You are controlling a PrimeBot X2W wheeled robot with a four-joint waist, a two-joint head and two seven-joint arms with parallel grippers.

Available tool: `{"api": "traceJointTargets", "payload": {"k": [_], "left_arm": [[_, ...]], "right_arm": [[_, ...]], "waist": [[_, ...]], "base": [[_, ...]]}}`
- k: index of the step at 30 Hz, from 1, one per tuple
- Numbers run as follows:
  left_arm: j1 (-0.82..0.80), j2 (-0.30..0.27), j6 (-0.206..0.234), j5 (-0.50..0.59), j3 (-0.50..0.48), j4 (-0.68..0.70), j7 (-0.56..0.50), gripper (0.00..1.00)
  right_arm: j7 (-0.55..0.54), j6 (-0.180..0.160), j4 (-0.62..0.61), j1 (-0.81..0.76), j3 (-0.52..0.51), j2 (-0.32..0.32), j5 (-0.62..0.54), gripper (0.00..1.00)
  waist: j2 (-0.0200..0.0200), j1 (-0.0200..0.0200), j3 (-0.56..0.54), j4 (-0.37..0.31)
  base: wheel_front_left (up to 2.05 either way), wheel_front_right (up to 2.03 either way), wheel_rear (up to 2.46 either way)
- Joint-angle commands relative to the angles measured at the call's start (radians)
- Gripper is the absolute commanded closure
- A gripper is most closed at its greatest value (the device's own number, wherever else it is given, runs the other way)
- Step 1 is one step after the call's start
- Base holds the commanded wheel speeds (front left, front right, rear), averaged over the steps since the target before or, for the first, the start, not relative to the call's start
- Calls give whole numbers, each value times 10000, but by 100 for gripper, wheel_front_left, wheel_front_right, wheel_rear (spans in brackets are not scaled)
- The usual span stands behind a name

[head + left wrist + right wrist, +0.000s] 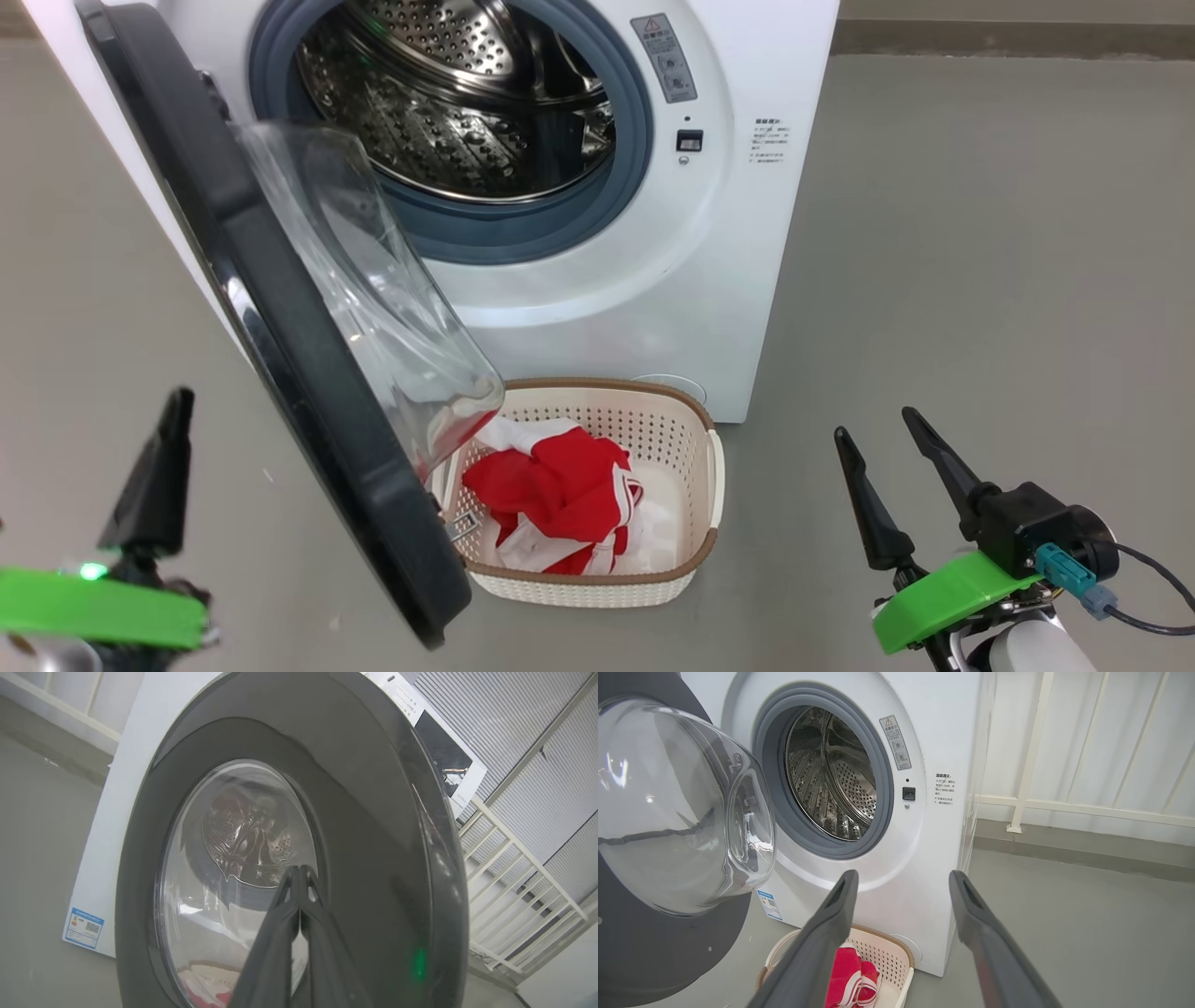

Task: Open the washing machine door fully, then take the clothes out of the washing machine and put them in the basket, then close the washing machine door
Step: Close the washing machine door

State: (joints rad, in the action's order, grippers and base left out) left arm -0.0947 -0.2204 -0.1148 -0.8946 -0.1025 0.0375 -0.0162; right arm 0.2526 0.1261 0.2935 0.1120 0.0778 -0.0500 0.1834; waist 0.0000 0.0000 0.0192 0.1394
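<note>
Left gripper (299, 873), pressed together on nothing, and right gripper (902, 879), spread and empty, hang in front of the washing machine (653, 280). Hinged on its left, the washing machine door (280, 327) stands open. Just before its front, the basket (695, 415) holds the red clothes (560, 495).

floor (980, 280): smooth grey, stretching away to the left and right of the washing machine (653, 308).
washing machine: white, standing squarely on the floor.
basket (644, 425): on the floor just in front of the washing machine's lower front.
</note>
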Motion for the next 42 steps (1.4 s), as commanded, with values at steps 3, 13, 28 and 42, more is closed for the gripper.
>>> {"api": "traceJointTargets", "payload": {"k": [3, 13, 28, 42], "left_arm": [[-998, 48, 386, -2050, -961, 412, -1092, 100], [-2499, 322, 3374, -5215, -1971, 449, -3357, 100], [-2947, 578, 4876, -6538, -1870, 1303, -4768, 100], [-2837, 1109, 4841, -6656, -1702, 1502, -4583, 100]], "right_arm": [[91, 46, -224, 203, 213, -3, -60, 0], [91, 46, -201, 327, 238, -3, -104, 0], [91, 46, -219, 523, 220, -3, -38, 0], [92, 46, -288, 646, 254, -3, 65, 0]], "waist": [[0, 0, 64, 17], [0, 0, 303, -30], [0, 0, 580, -240], [0, 0, 843, -563]], "base": [[0, 0, 0], [0, 0, 0], [0, 0, 0], [0, 0, 0]]}}
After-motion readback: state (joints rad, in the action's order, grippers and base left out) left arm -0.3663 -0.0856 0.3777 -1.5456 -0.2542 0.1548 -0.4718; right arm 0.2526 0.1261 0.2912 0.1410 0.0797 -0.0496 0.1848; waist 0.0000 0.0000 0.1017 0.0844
